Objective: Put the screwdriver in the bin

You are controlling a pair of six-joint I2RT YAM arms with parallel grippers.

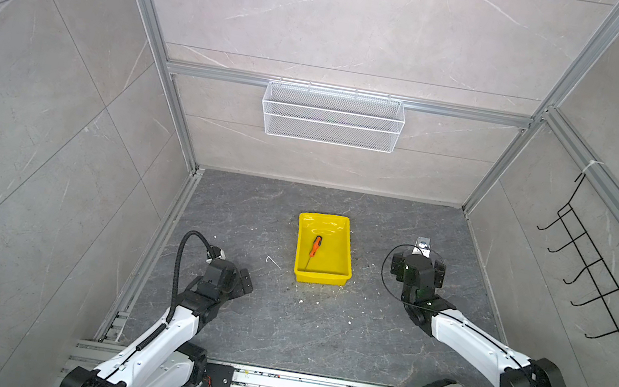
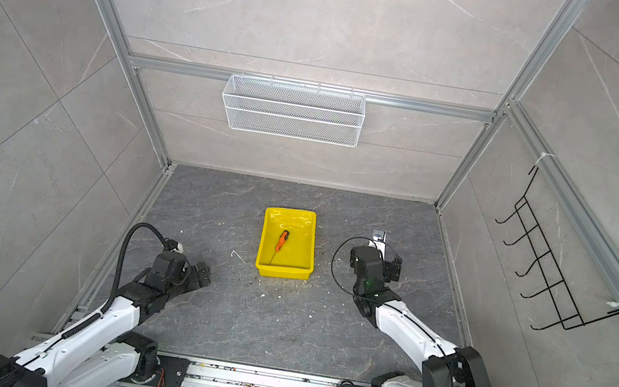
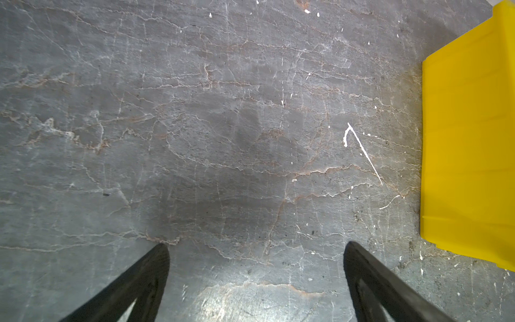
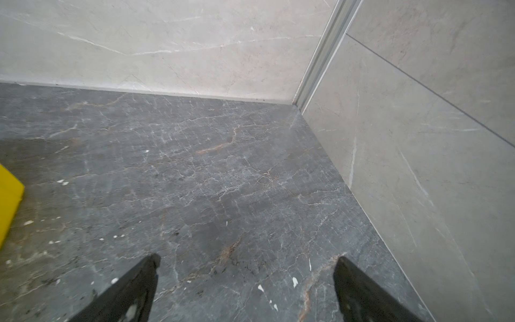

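The screwdriver (image 1: 315, 246) (image 2: 282, 240), with an orange handle and a thin dark shaft, lies aslant inside the yellow bin (image 1: 325, 217) (image 2: 291, 212) in the middle of the dark floor. My left gripper (image 1: 244, 281) (image 2: 202, 272) (image 3: 255, 246) hovers low to the left of the bin, open, with only bare floor between its fingers. The bin's outer wall (image 3: 468, 156) shows in the left wrist view. My right gripper (image 1: 419, 262) (image 2: 376, 258) (image 4: 248, 259) stands to the right of the bin, open and empty. A corner of the bin (image 4: 8, 195) edges the right wrist view.
A white wire mesh basket (image 1: 332, 116) hangs on the back wall. A black wire hook rack (image 1: 598, 270) is fixed to the right wall. Small white scraps (image 1: 274, 261) lie on the floor near the bin. Aluminium rails run along the front edge.
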